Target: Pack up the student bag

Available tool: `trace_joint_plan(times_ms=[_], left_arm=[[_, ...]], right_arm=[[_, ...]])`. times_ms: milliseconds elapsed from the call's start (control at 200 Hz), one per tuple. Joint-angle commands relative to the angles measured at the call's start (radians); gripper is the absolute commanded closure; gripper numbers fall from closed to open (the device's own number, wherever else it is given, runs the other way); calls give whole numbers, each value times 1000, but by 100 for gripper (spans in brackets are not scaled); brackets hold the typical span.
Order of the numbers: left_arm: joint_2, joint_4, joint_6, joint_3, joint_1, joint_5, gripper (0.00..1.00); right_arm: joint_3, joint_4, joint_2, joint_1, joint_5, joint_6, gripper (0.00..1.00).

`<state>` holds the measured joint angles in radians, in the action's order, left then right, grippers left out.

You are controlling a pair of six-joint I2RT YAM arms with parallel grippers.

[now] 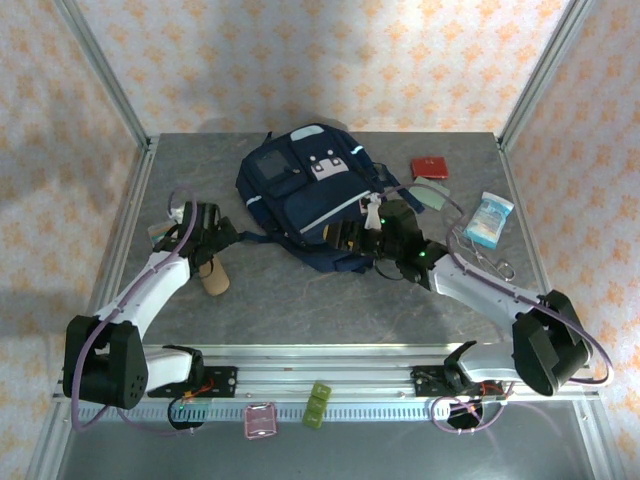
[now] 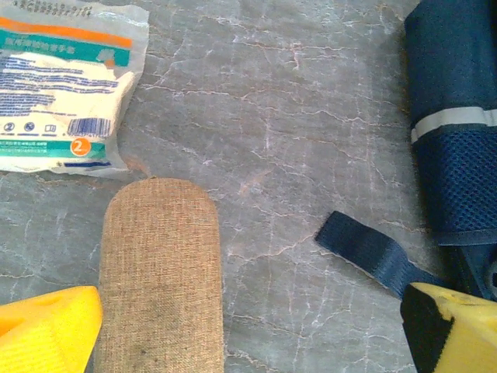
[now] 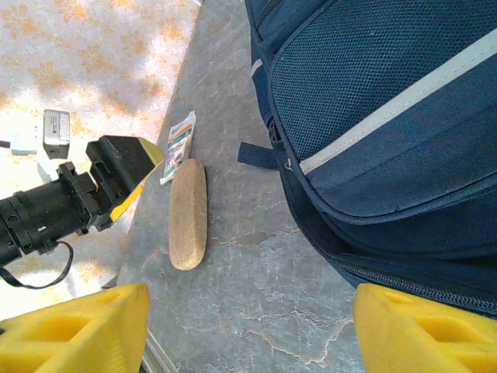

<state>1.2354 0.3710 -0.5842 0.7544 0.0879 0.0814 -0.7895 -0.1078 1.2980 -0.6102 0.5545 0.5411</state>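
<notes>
The bag (image 1: 310,200) is dark blue with a thin white stripe and pale grey patches. Its strap (image 2: 369,250) is dark blue too. The table (image 1: 330,310) is grey with thin pale lines, like stone. The pouch (image 2: 161,272) is plain sandy brown. The packet (image 2: 62,85) is white with an orange band and blue print. There is a small red case (image 1: 431,167) and a light blue pack (image 1: 489,220). The walls (image 1: 330,60) are cream with orange flower shapes. The left gripper (image 2: 248,311) and right gripper (image 3: 248,326) have yellow fingers.
</notes>
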Motion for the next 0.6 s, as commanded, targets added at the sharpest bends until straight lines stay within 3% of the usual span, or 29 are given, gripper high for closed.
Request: trace_joint_plan(times_ms=[0, 65, 255, 425, 551, 596], left_arm=[[38, -10, -8, -31, -34, -1, 1], [85, -23, 16, -35, -53, 32, 1], [204, -85, 39, -34, -96, -10, 5], [292, -109, 53, -21, -99, -33, 14], [309, -122, 60, -27, -99, -68, 29], [308, -124, 62, -25, -100, -88, 41]], right_arm=[[-17, -49, -9, -2, 8, -7, 31], [-16, -50, -10, -3, 12, -6, 31], [11, -51, -33, -3, -10, 6, 31], [28, -60, -43, -4, -17, 22, 32], [34, -62, -50, -3, -30, 26, 32], [36, -64, -51, -3, -29, 29, 32]])
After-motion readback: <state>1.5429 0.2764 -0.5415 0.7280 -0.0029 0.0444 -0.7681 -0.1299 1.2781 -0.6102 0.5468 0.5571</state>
